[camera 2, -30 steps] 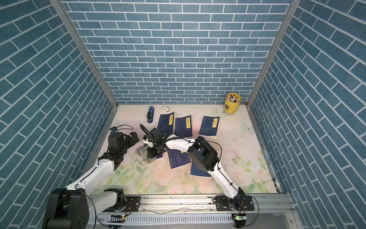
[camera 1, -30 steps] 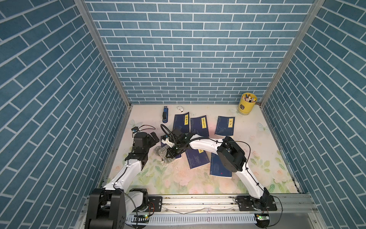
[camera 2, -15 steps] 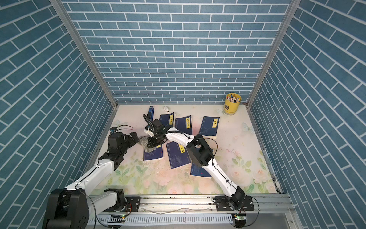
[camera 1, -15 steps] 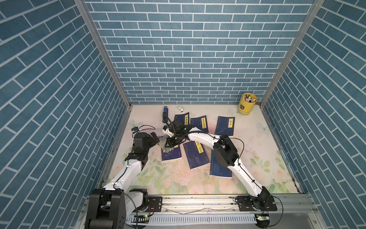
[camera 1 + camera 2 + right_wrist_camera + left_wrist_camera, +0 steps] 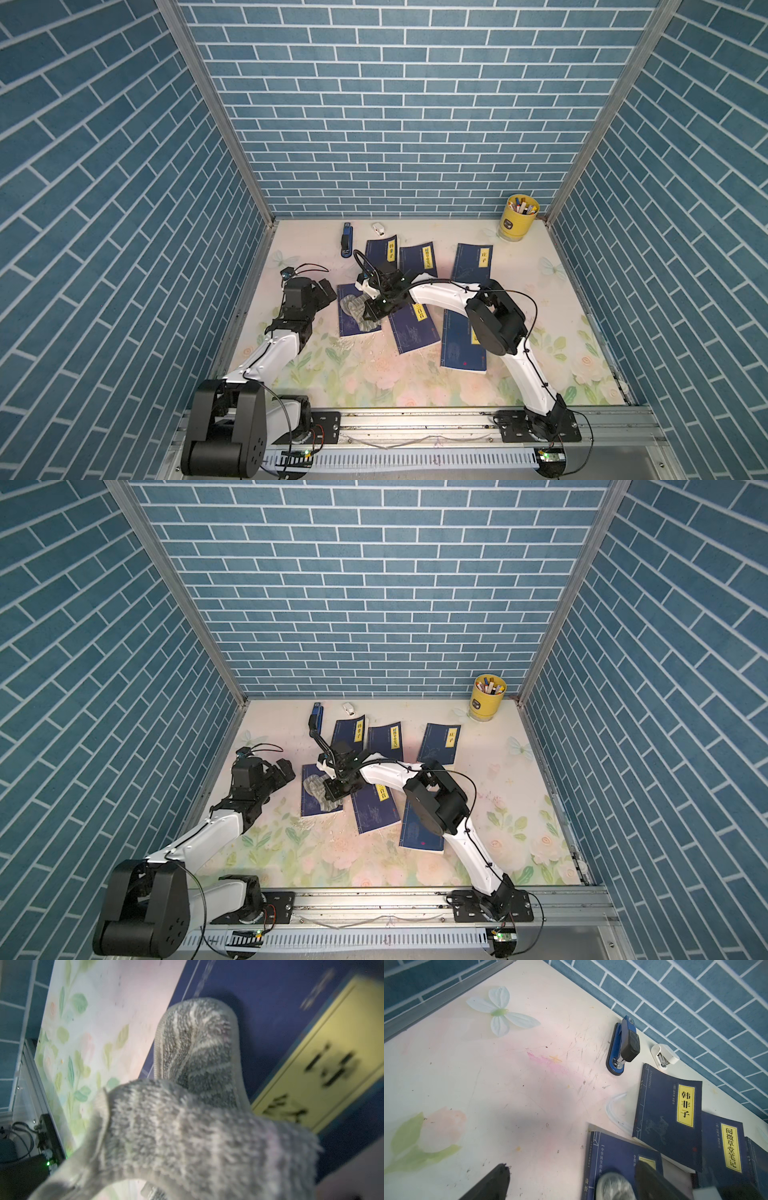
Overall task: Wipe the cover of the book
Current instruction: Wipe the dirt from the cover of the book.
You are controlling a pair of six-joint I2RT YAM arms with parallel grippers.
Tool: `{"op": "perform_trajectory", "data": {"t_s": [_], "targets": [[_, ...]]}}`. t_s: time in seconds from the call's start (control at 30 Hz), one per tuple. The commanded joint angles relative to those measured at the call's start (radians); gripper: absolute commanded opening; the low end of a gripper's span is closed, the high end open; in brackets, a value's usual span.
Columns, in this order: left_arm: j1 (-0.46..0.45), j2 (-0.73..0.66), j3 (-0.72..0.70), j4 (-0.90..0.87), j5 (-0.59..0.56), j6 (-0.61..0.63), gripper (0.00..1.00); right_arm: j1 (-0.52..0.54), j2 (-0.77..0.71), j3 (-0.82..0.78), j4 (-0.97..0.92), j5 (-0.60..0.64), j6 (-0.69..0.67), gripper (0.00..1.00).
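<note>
On the desk (image 5: 374, 374), the blue book (image 5: 348, 289) nearest the left arm is lying flat. The grey cloth (image 5: 352, 306) is pinched tight by the right fingers (image 5: 369, 312). Since a moment ago, the cloth is pulled back from the far end of the cover toward the middle. So the cover is likely being rubbed to and fro. The left fingers (image 5: 326, 291) are held wide open beside the book, and nothing is gripped.

book (image 5: 353, 327): navy | label (image 5: 322, 1053): yellow | cloth (image 5: 352, 305): grey-white stripes | table (image 5: 374, 374): pastel floral | walls (image 5: 395, 124): teal brick | cup (image 5: 514, 222): yellow
</note>
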Motion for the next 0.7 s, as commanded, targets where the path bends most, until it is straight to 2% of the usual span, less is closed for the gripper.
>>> {"op": "perform_trajectory", "data": {"t_s": [0.0, 0.2, 0.4, 0.67], "targets": [[0.006, 0.015, -0.004, 0.027, 0.026, 0.002, 0.98, 0.011, -0.001, -0.147, -0.095, 0.081, 0.039, 0.0], [0.005, 0.049, 0.013, 0.021, 0.072, 0.015, 0.95, -0.031, -0.132, -0.166, -0.081, 0.052, 0.021, 0.0], [-0.017, 0.061, 0.052, -0.021, 0.132, 0.062, 0.94, -0.125, -0.298, -0.172, -0.122, 0.054, -0.024, 0.0], [-0.152, 0.192, 0.208, -0.132, 0.085, 0.148, 0.93, -0.268, -0.448, -0.311, -0.172, 0.159, -0.056, 0.0]]}}
